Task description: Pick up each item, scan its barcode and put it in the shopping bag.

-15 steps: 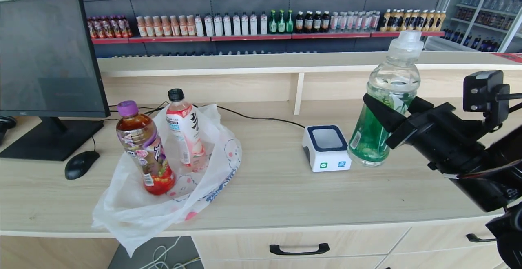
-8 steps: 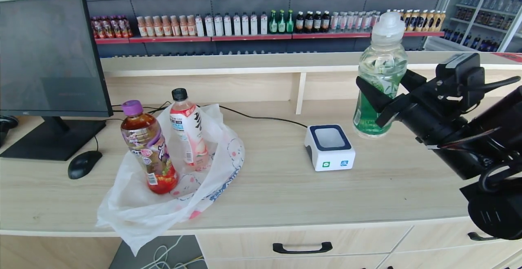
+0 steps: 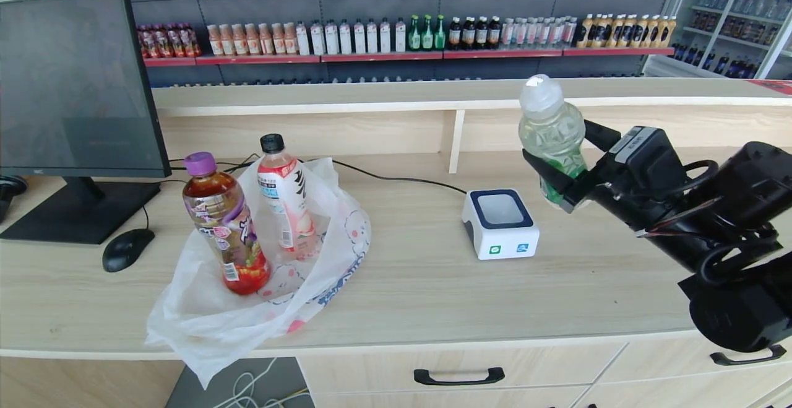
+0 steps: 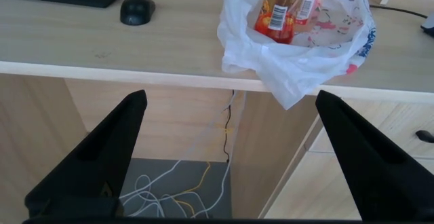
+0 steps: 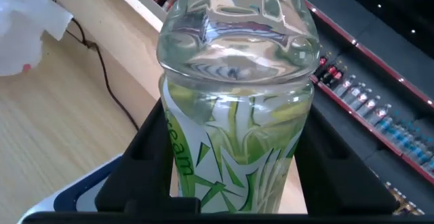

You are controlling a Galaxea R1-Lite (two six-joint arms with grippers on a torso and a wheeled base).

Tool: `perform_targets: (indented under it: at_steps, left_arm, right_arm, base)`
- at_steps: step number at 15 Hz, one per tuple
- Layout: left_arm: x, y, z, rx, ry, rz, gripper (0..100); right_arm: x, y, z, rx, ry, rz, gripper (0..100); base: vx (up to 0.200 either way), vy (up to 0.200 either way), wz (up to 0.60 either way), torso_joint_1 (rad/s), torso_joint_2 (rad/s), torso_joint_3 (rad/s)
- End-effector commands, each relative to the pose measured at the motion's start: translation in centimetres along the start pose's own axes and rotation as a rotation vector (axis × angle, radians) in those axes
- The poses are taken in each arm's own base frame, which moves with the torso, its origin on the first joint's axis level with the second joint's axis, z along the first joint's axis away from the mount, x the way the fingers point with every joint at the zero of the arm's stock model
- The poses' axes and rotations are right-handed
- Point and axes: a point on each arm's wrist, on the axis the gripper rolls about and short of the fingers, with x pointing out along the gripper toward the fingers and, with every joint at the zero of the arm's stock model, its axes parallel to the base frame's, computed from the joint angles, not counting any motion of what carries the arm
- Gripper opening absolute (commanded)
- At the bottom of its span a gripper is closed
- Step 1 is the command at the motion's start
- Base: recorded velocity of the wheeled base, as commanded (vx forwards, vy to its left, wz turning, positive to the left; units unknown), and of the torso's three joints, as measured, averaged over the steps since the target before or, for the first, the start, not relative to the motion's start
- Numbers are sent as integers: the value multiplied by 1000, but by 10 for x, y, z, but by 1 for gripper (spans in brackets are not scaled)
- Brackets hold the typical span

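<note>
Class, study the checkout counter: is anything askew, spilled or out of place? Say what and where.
Nothing is spilled. The shopping bag lies slumped open on the counter, one flap hanging over the front edge, two bottles standing in it. The green bottle is tilted in the right gripper.

**Hidden, cut off, too small**

Head view: lower body of green bottle [image 3: 550,126] is covered by the jaws of right gripper [image 3: 559,148]; no barcode visible. Right wrist view cuts off its cap and base, and only a corner of scanner [image 3: 500,223] shows past it.

The peach bottle [image 3: 286,200] base is veiled by shopping bag [image 3: 247,327] film. Left wrist view: tops of peach bottle and purple-cap bottle [image 3: 224,228] are cut by the frame edge.

The monitor [image 3: 74,86] runs off the left edge. The cable [image 3: 396,179] goes behind the bag on the counter [image 3: 433,296], end hidden. The far shelf bottles [image 3: 371,35] are too small to ID. Near right drawer handle [image 3: 745,356] is partly behind the arm.
</note>
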Motion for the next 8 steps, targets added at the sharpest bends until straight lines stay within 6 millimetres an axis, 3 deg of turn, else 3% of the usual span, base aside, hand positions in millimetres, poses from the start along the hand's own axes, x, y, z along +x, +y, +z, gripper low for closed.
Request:
perform_targets:
  at_steps: [1,5,8]
  left_arm:
    - [0,0,0,-1,1,0,100]
    - [0,0,0,-1,-2,0,100]
    - [0,0,0,-1,-2,2,100]
  right_arm:
    - [2,7,-10,-16,2,42,0]
    - [27,4,-18,-80,-113,90,0]
    - [32,9,-26,-113,-161,154,0]
  base:
    - [0,0,0,0,0,0]
    - [0,0,0,0,0,0]
    - [0,0,0,0,0,0]
